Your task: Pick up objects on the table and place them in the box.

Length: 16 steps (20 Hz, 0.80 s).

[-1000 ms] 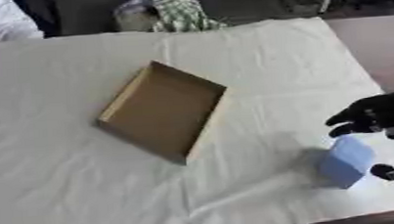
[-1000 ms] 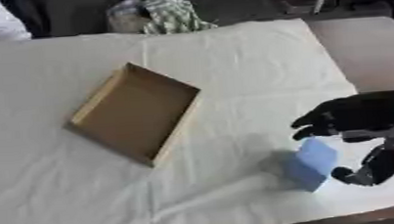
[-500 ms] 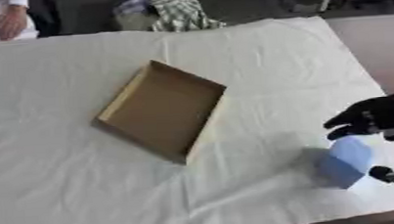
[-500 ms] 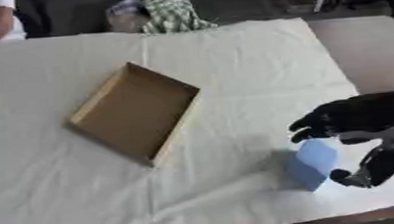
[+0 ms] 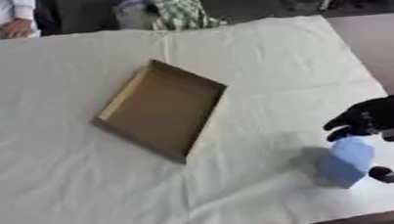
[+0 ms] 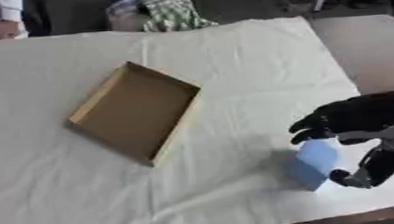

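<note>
1. Near the table's (image 6: 231, 58) right front corner, the right hand (image 6: 359, 118) grasps a blue block (image 6: 313, 163), fingers curled over its top and the thumb (image 6: 368, 168) against its right side.
2. The block rests on the white cloth.
3. Well apart to its left lies the shallow cardboard box (image 5: 164, 109), open and askew, holding nothing.

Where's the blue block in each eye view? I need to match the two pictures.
Left eye view: blue block at lower right, near the right edge, at the right hand.
Right eye view: same block, lower right but further from the edge.
Shared landmark: the open cardboard box, up and to the block's left in both.
</note>
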Each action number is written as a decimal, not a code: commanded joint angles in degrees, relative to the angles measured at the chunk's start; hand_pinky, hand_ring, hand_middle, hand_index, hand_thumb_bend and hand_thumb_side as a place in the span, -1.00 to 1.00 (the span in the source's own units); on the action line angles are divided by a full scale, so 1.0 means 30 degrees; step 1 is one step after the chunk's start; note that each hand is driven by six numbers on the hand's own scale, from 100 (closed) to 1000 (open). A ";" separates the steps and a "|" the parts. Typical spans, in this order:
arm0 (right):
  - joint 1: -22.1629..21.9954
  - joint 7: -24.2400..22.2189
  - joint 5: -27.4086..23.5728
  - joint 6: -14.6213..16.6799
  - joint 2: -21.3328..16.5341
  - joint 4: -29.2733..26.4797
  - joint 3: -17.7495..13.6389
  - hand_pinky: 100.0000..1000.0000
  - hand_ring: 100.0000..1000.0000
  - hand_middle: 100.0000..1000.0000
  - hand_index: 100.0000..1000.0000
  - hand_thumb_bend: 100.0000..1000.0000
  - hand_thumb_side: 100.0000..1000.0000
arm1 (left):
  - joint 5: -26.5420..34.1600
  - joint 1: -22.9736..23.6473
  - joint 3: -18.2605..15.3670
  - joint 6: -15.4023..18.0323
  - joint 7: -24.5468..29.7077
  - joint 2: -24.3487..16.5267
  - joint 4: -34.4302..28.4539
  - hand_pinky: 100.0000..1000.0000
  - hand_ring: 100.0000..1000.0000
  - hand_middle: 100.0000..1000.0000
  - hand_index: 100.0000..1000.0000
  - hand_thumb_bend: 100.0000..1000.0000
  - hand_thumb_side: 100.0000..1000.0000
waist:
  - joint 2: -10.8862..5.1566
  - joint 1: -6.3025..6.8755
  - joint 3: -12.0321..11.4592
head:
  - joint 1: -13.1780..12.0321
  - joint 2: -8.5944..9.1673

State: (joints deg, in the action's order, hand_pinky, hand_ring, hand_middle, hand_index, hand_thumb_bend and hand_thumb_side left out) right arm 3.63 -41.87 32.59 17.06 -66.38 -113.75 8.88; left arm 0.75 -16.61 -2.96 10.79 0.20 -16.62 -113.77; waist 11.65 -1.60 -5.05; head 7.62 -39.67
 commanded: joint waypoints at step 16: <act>0.0330 -0.0679 -0.0502 -0.0364 -0.0850 -0.0281 0.0089 1.00 1.00 1.00 1.00 -0.84 -0.38 | 0.0059 -0.0358 -0.0013 0.0039 0.0066 -0.0280 -0.0273 0.16 0.72 0.13 0.20 -0.50 0.20 | 0.0032 0.0046 -0.0063 | 0.0158 0.0280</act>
State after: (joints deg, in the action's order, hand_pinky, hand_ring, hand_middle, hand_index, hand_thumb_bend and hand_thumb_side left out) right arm 4.05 -43.64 31.61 15.95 -66.57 -113.75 9.60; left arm 0.75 -16.75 -2.96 10.81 0.22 -16.61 -113.77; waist 12.39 -1.49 -5.26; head 7.94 -39.58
